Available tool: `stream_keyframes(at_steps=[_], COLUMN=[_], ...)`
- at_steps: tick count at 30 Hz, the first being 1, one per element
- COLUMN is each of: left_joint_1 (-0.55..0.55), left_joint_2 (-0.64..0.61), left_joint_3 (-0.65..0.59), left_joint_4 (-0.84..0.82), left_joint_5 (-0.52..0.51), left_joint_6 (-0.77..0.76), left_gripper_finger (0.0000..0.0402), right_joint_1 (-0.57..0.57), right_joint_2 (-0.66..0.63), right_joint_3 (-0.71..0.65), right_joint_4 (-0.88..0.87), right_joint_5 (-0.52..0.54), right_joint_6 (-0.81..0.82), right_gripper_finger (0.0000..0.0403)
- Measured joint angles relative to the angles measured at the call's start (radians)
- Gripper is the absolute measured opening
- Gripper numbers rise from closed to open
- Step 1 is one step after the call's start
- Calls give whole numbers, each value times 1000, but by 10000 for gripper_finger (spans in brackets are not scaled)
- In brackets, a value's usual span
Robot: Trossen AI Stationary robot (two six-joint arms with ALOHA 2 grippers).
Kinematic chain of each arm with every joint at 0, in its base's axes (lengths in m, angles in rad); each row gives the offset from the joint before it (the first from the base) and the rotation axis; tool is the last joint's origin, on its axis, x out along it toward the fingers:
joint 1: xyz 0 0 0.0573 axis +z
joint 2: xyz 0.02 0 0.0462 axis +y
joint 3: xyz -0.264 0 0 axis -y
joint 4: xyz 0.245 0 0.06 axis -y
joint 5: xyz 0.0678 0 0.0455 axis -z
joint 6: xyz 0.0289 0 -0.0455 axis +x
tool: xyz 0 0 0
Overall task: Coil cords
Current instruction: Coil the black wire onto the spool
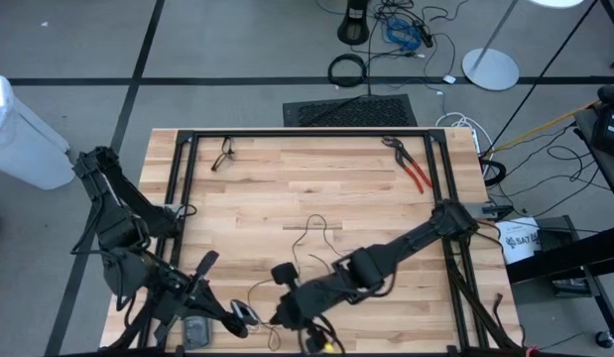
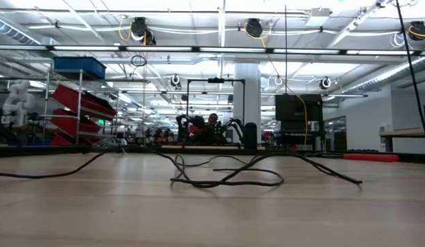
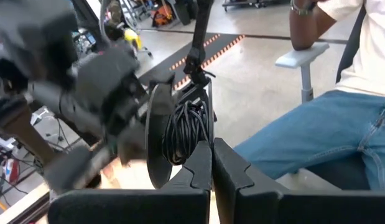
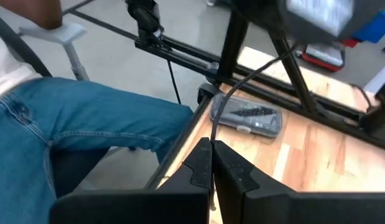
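Note:
The thin black cord [image 1: 316, 233] lies in loose loops on the wooden table, seen low across the boards in the low view [image 2: 226, 180]. Part of it is wound into a black coil [image 3: 187, 127] beside a dark round disc [image 3: 158, 140]. My left gripper [image 1: 243, 319] is shut at that coil near the table's near edge. My right gripper [image 1: 277, 313], close beside it, is shut on a free stretch of the cord [image 4: 239, 87]. My left gripper pinches the lower edge of the wound coil's spool between its two fingers [image 3: 232, 171]. The coil stands above the fingertips, clear of the table. My right gripper pinches a single strand of the cord [image 4: 213, 144] between its two fingers, at their free ends. From the fingertips the strand rises in a nearly straight line away over the table, clear of the boards.
A grey flat device [image 4: 247, 118] lies at the table's near edge by the black frame rail [image 4: 180, 50]. Red-handled pliers [image 1: 414, 169] lie at the far right. A seated person in jeans [image 4: 68, 118] is close beyond the near edge.

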Motion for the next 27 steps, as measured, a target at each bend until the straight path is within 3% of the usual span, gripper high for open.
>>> stream_keyframes(at_steps=[6,12,21,27], left_joint_1=[0,0,1,4], left_joint_2=[0,-2,-17,-17], left_joint_3=[0,0,0,0], left_joint_4=[-7,-18,-91,-114], left_joint_5=[0,-48,-103,-104], left_joint_6=[-2,-27,-90,-107], left_gripper_finger=[2,2,2,2], right_joint_1=[62,117,189,210], right_joint_2=[-44,-65,-95,-95], right_joint_3=[0,0,0,0], right_joint_4=[-14,-15,15,82], right_joint_5=[94,124,293,318], right_joint_6=[-24,-48,-111,-174], right_gripper_finger=[0,0,0,0])
